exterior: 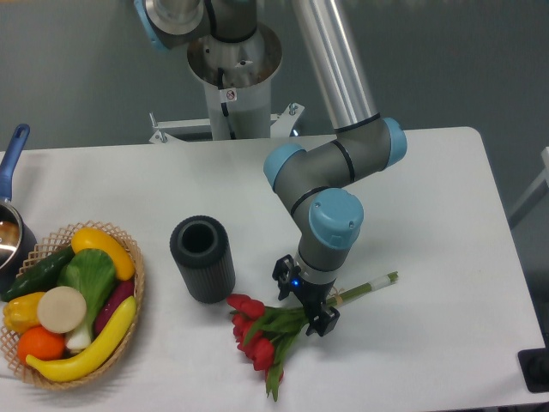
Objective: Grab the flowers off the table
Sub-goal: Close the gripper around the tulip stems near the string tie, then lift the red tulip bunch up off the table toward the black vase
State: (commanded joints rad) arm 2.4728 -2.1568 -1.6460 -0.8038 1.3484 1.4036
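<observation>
The flowers (262,336), red tulips with green leaves, lie flat on the white table (429,206) near its front edge. Their heads point left and the long green stems (371,286) run out to the right. My gripper (302,300) stands over the stems just right of the leaves. Its two black fingers straddle the stems, one on each side, with a gap between them. The stems under the gripper body are hidden.
A dark grey ribbed cylinder (203,257) stands upright just left of the flower heads. A wicker basket (129,296) of vegetables sits at the front left. A pan with a blue handle (12,159) is at the left edge.
</observation>
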